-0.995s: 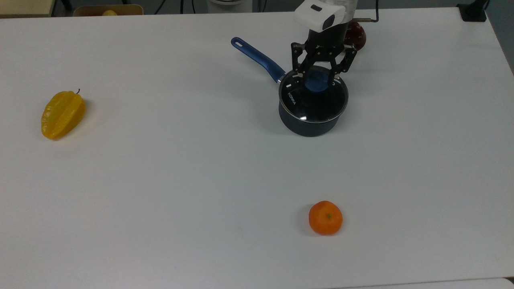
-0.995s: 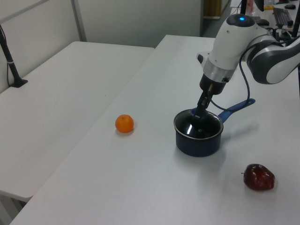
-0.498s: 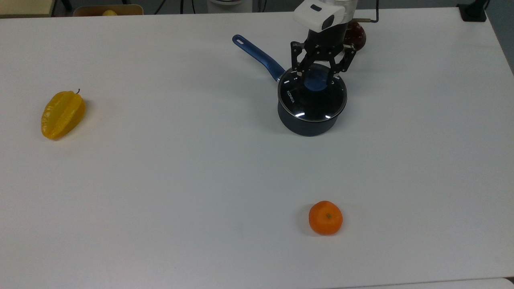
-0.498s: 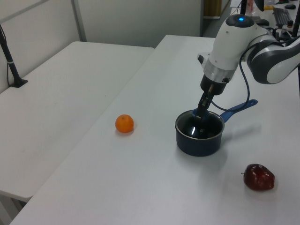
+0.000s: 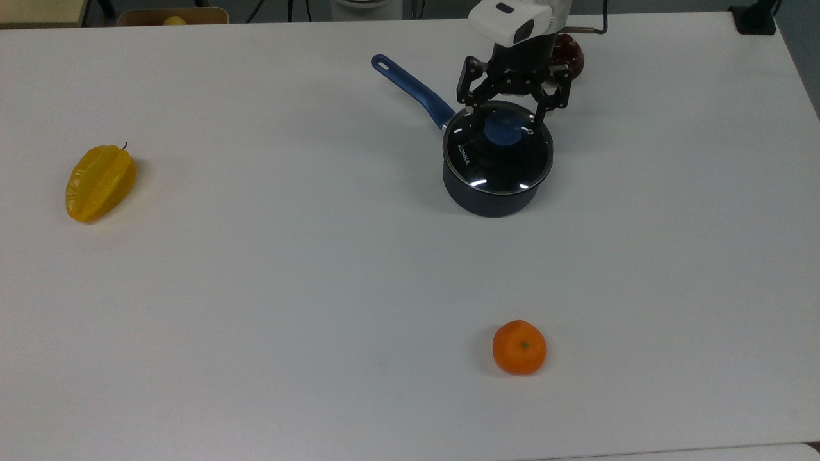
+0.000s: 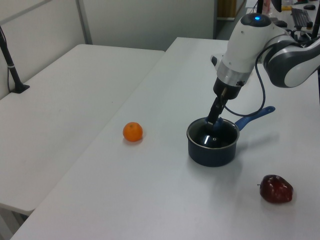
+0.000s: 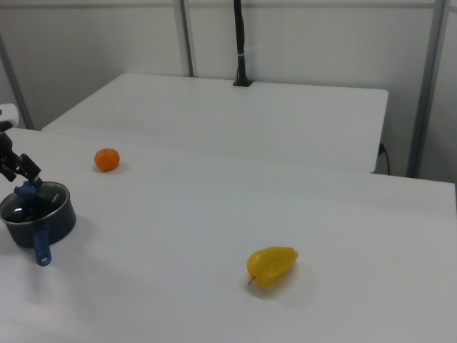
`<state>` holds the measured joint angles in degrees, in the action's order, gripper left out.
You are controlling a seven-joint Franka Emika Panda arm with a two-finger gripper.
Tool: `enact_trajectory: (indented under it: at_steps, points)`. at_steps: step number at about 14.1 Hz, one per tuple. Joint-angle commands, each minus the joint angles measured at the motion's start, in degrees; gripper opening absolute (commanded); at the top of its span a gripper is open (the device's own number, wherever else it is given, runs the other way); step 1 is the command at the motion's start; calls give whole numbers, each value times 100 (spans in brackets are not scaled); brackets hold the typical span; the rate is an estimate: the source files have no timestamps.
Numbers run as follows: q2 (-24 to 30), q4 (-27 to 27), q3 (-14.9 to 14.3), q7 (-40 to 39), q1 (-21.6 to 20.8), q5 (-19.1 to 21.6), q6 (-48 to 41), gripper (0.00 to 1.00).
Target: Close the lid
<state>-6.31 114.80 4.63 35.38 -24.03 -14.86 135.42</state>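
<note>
Lid (image 5: 498,152): sitting flat on the dark saucepan (image 5: 490,195), toward the far edge of the tabletop (image 5: 320,256) in the top view. Gripper (image 5: 514,114): hovering just above the lid's blue knob (image 5: 502,130), fingers (image 5: 468,105) spreading wide to either side, released and gripping nothing. Orange (image 5: 519,347) lying well apart, near the front edge.

apple (image 5: 569,54) just behind tool (image 5: 510,114), yellow item far left in top view

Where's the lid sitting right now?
The lid sits on the saucepan in the top view's upper middle, just below the open end effector.
</note>
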Motion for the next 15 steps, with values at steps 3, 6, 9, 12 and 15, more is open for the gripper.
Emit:
enact_trajectory:
  at_steps: [3, 6, 9, 12, 15]
  points:
    - [139, -1317, -76, -634, 388, 96, -1717, 100]
    - [139, -1977, -94, -1766, 898, 764, -2614, 100]
    - [209, -2304, -120, -2718, 1451, 1003, -3424, 100]
    - [410, -2357, -392, -3824, 1892, 1117, -3855, 100]
    - [472, -2357, -665, -4030, 2094, 1152, -4120, 100]
